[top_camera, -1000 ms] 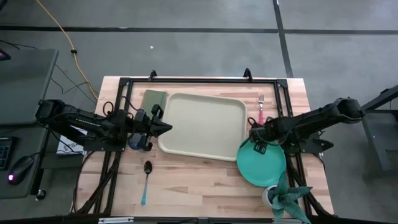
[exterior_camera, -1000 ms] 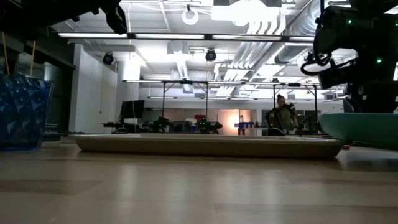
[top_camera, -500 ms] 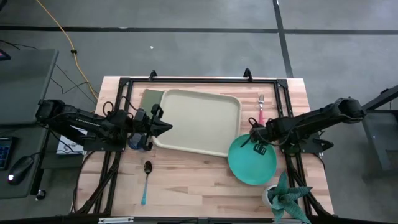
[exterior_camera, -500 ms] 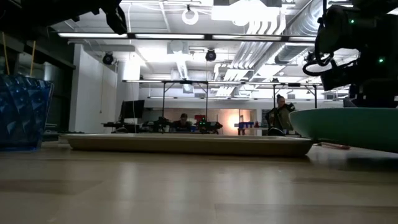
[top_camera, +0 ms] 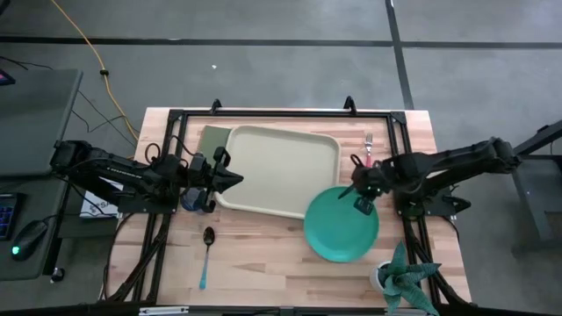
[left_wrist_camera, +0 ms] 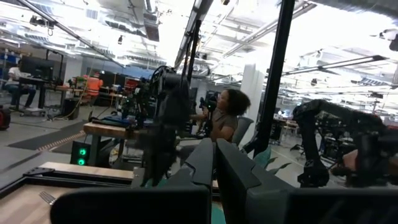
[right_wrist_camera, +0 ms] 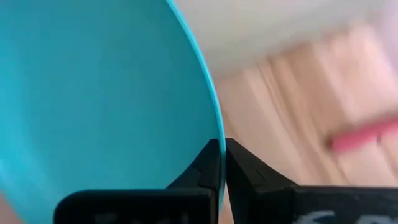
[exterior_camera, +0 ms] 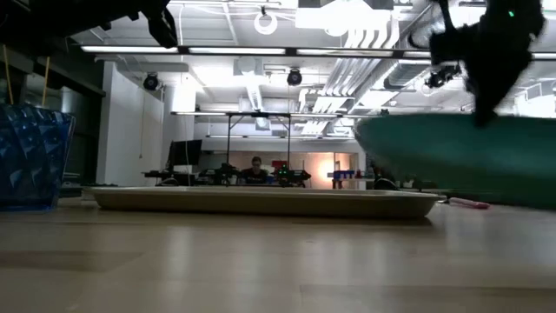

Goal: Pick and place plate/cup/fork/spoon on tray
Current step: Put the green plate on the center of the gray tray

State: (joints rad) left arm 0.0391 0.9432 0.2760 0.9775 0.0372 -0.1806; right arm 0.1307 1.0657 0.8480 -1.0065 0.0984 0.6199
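Wooden tabletop (top_camera: 263, 254), workshop behind. Right claw (top_camera: 363, 195) clenched on rim of plate (top_camera: 341, 225), lifted just beside still empty tray (top_camera: 277, 171). Cup (top_camera: 190, 199) beneath closed left claw (top_camera: 235, 180); spoon (top_camera: 205, 254), fork (top_camera: 368, 145) untouched.

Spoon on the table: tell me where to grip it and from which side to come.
Grip the spoon at mid-handle, coming straight down from above, fingers closing across its width. It lies flat on the bare wood, dark bowl toward the tray, slim teal handle pointing away, with open table on both sides. The left gripper, hovering by the cup, looks nearest.
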